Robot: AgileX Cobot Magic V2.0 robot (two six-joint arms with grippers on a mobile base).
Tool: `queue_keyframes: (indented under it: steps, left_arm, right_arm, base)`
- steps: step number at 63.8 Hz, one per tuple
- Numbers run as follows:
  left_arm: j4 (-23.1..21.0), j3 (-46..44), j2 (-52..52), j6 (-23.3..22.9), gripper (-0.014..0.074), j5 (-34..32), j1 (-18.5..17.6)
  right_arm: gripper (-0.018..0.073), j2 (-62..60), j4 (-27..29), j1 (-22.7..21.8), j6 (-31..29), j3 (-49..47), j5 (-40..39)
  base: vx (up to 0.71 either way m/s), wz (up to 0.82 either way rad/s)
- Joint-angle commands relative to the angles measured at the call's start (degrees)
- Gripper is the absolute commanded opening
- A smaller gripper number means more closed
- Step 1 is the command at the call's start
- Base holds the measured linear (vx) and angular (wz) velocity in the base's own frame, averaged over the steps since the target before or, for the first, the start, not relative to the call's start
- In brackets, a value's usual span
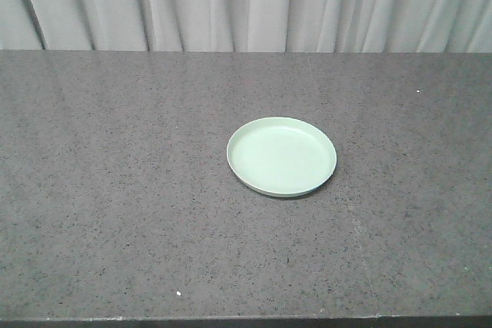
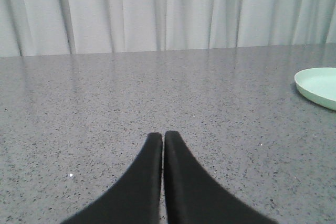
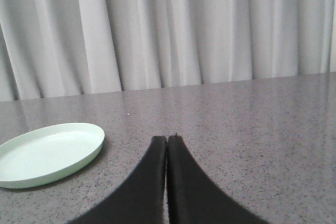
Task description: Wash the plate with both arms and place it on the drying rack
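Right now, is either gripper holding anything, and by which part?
Nothing held: left gripper and right gripper are shut empty; the plate lies apart on the counter.

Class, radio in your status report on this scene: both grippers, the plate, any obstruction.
Left gripper shut, empty; right gripper shut, empty. Plate flat on countertop, untouched. Nothing blocks it; drying rack not in view.

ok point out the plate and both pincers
plate (image 1: 281, 156), front view, middle of its face
left pincer (image 2: 163, 136), left wrist view, seam between the shut fingertips
right pincer (image 3: 167, 140), right wrist view, seam between the shut fingertips
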Motion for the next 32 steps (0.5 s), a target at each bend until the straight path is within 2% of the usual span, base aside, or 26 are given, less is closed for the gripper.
queue_keyframes:
  steps: [1, 32]
  left_arm:
    - [-0.5, 1.3, -0.9, -0.1, -0.0006, -3.8, 0.0]
    - [-0.5, 1.3, -0.9, -0.1, -0.0006, -3.8, 0.0]
  right_arm:
    - [-0.0004, -0.4, -0.2, -0.3, -0.3, 0.1, -4.3]
    - [-0.0004, -0.4, -0.2, -0.3, -0.3, 0.1, -4.3]
  base:
    - [0.00, 0.00]
    - [0.00, 0.00]
